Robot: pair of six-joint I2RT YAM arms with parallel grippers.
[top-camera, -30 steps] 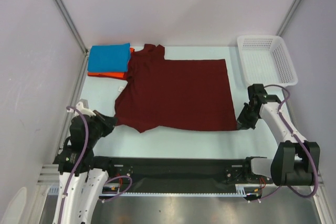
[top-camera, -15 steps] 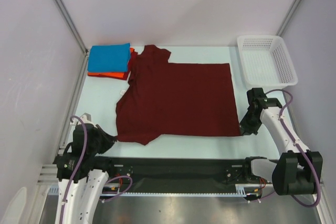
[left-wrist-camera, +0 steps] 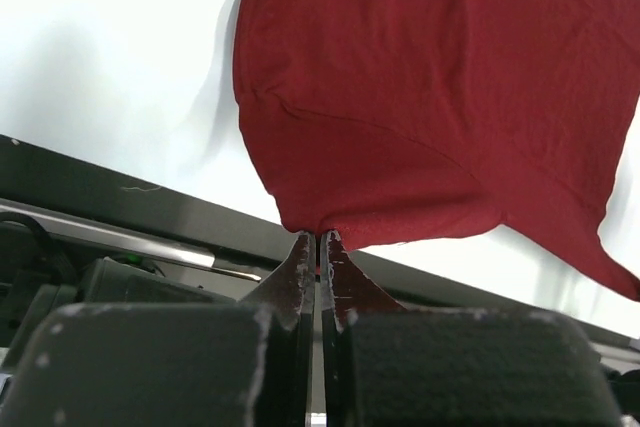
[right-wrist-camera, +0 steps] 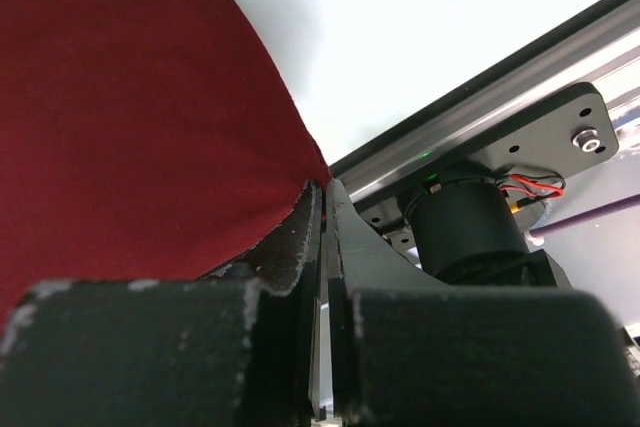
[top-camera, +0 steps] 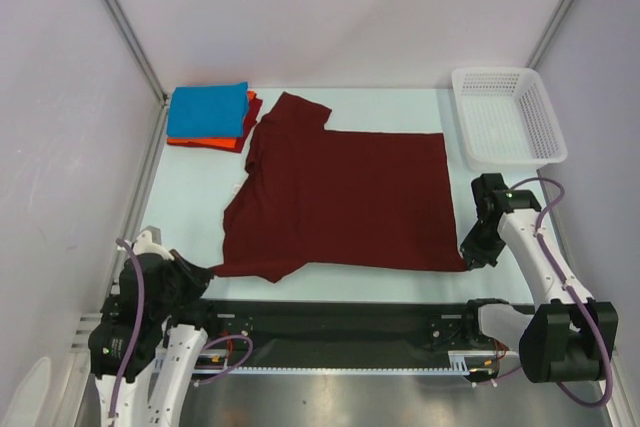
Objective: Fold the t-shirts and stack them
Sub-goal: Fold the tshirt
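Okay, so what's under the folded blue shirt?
An orange shirt lies under the blue shirt; only its near and right edges stick out. The rest of it is covered, and a dark red shirt beneath it shows at the same edges.

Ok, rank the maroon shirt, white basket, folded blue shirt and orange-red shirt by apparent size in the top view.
1. maroon shirt, spread out
2. white basket
3. blue shirt, folded
4. orange-red shirt, mostly hidden under the blue
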